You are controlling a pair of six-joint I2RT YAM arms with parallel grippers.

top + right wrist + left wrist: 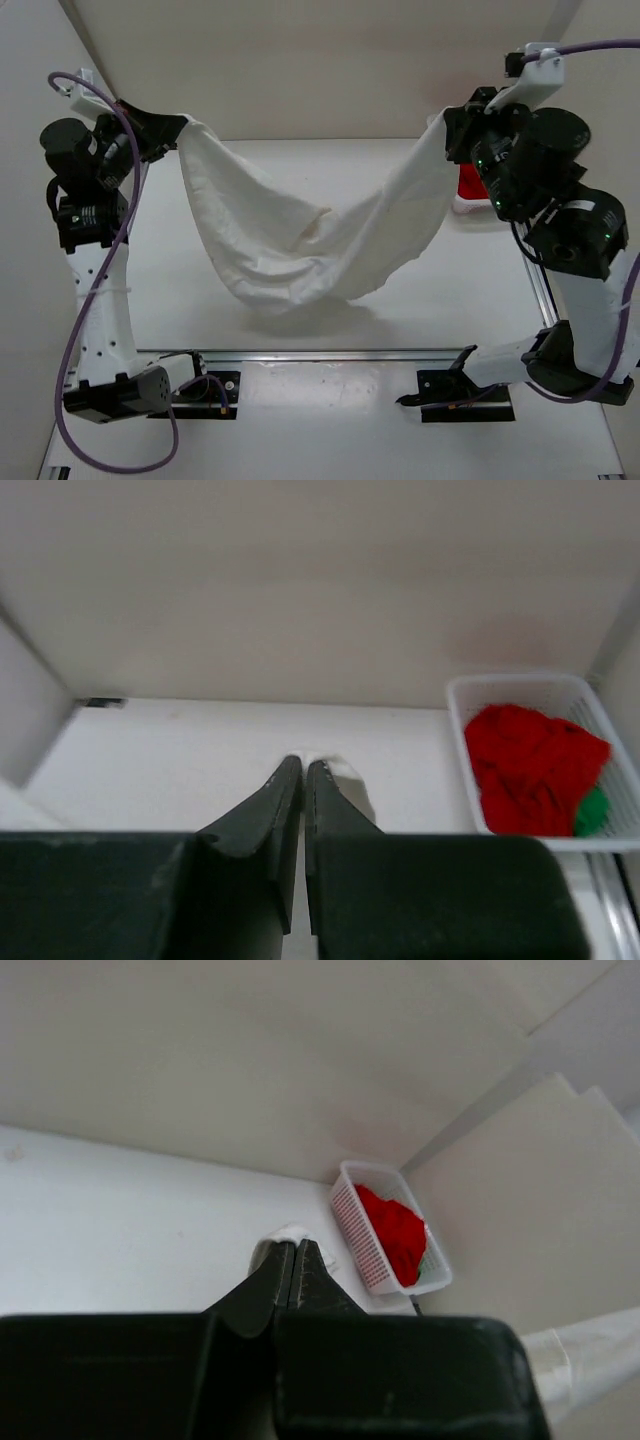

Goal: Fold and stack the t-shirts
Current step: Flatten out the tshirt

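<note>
The cream-white t-shirt (310, 235) hangs stretched between my two grippers, sagging in the middle above the table. My left gripper (178, 128) is shut on its left corner; a bit of white cloth (283, 1234) shows at the tips in the left wrist view. My right gripper (447, 128) is shut on its right corner, with cloth (335, 767) at the tips in the right wrist view. The red t-shirt (530, 765) and the green t-shirt (592, 813) lie crumpled in the white mesh basket (462, 742).
The basket (463, 203) stands at the table's right side, mostly hidden behind my right arm in the top view; it also shows in the left wrist view (352, 1222). White walls enclose the table at the back and sides. A metal rail (330, 355) runs along the near edge.
</note>
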